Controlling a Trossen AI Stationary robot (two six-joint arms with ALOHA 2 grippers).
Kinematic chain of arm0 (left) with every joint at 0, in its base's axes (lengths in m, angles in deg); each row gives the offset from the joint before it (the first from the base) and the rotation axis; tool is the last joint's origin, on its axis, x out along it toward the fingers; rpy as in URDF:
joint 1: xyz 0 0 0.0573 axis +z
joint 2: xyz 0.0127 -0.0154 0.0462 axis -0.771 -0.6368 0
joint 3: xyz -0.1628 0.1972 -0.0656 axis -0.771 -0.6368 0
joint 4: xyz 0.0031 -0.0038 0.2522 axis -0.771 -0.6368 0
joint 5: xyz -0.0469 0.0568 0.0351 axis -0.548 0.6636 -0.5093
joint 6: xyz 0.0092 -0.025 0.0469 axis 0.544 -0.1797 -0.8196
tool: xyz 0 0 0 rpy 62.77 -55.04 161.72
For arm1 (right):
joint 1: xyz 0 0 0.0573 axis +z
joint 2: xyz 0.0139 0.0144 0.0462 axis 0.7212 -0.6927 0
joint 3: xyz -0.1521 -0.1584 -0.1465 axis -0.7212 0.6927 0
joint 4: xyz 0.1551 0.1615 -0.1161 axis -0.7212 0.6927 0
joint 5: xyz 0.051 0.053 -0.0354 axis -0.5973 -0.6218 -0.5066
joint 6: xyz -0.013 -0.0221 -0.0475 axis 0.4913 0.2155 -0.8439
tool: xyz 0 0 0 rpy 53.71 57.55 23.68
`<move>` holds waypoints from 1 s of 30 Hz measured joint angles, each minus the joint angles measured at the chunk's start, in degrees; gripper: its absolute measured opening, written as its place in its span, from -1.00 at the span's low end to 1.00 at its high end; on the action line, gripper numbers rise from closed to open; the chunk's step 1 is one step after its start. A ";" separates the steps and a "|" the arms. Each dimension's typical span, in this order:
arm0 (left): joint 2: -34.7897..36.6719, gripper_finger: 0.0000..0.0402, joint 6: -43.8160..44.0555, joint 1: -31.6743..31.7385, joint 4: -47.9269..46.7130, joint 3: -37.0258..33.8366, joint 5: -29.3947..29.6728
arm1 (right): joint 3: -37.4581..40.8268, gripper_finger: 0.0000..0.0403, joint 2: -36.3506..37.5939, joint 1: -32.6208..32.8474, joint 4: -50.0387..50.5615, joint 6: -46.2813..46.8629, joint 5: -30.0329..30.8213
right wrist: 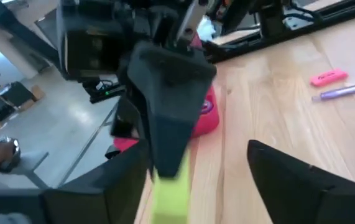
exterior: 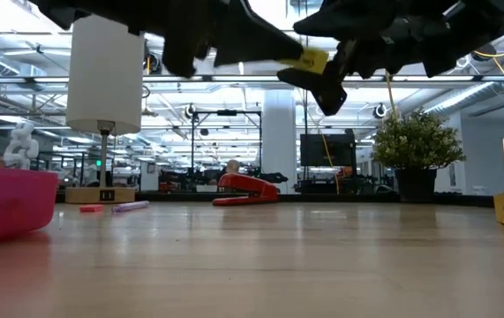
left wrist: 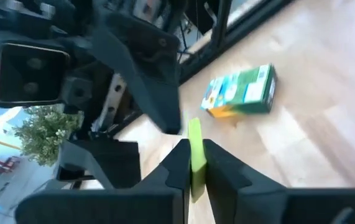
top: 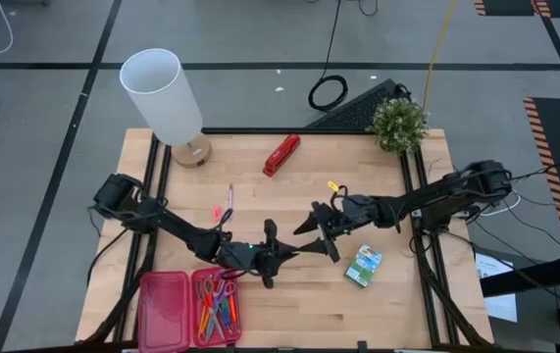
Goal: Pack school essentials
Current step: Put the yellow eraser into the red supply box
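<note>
- A small yellow-green item (left wrist: 194, 155), seemingly a slim marker or eraser stick, was held above the table's middle, between the two grippers; its exact kind could not be told.
- The left gripper (left wrist: 193, 163) had its fingers pressed together on this item, which stood up between them in the left wrist view.
- The right gripper (top: 321, 232) faced the left one at close range, its fingers spread apart; in the right wrist view the item (right wrist: 170, 186) lay in the gap between them, not visibly gripped by them.
- In the low view both grippers hung clear of the tabletop, a yellow tag (exterior: 309, 60) showing between them.
- The pink case (top: 189, 308) lay open at the table's near left corner; its right half held scissors (top: 211, 291) with red and purple handles, plus other coloured sticks.
- The green-yellow crayon box (top: 364, 266) lay flat on the wood, near and to the right of the right gripper.
- A purple pen (top: 229, 196) and a pink eraser (top: 217, 213) lay just beside each other, left of centre, behind the left arm.
- The red stapler (top: 281, 154) sat toward the far edge, well apart from the case.
- A white lamp (top: 162, 96) stood at the far left corner, a potted plant (top: 397, 125) at the far right.
</note>
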 joint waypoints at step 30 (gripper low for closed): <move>12.83 -0.85 40.10 -16.19 -27.75 1.71 -3.28 | 0.02 0.34 13.25 5.40 25.49 -14.10 4.67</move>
